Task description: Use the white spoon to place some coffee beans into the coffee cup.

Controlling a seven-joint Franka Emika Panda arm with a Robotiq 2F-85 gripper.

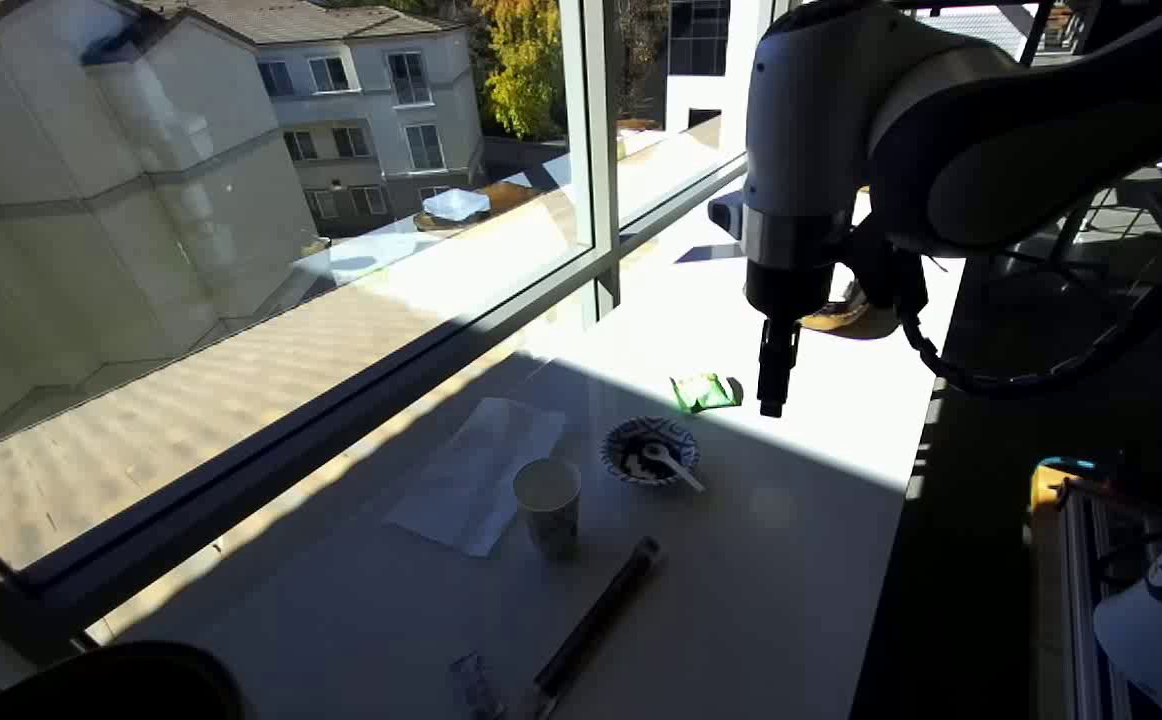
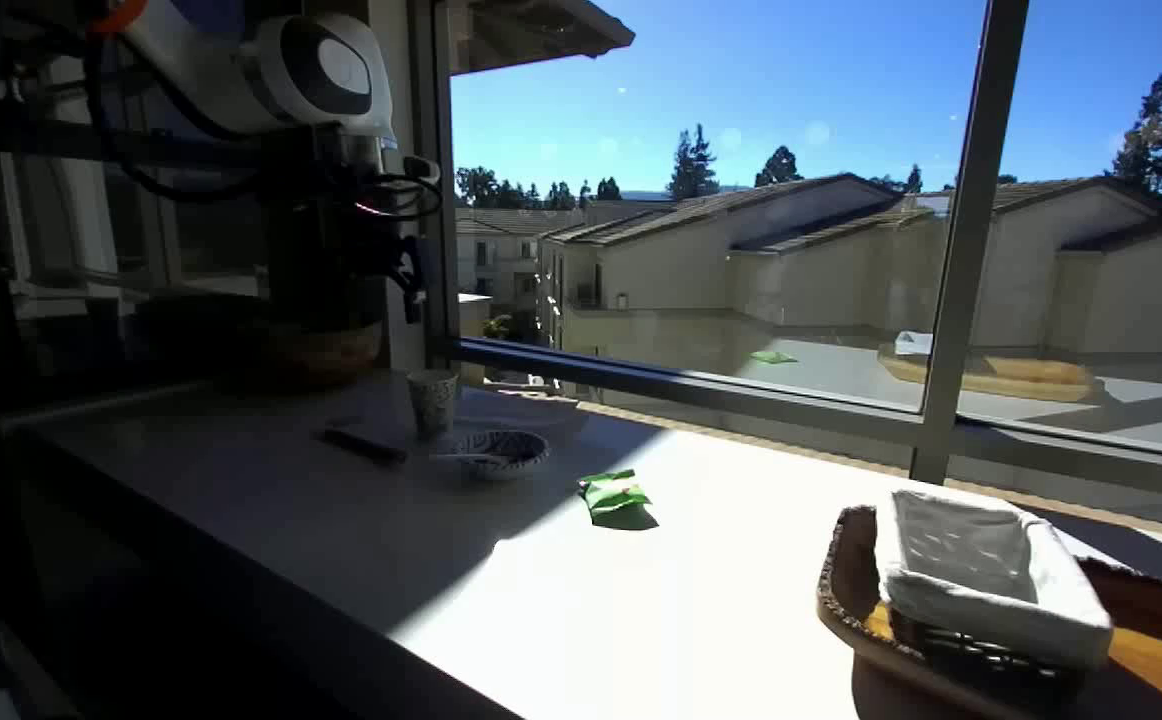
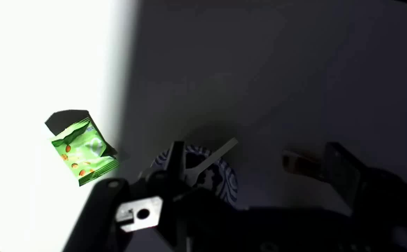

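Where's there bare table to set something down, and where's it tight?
Bare table, washed out by sun, lies between the green packet and the wooden tray. Another patch, shaded, lies between the patterned bowl and the table edge opposite the window frame; the white spoon juts toward it. Crowded: around the coffee cup, with bowl, paper sheet and dark rod nearby.

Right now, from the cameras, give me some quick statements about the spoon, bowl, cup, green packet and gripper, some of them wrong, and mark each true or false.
The white spoon rests in the patterned bowl, one end sticking out. True.
The gripper holds the white spoon. False: the gripper is open and holds nothing.
The green packet lies on the sunlit part of the table. True.
The coffee cup lies on its side. False: the coffee cup stands upright.
The coffee beans show as a dark mass in the patterned bowl. True.
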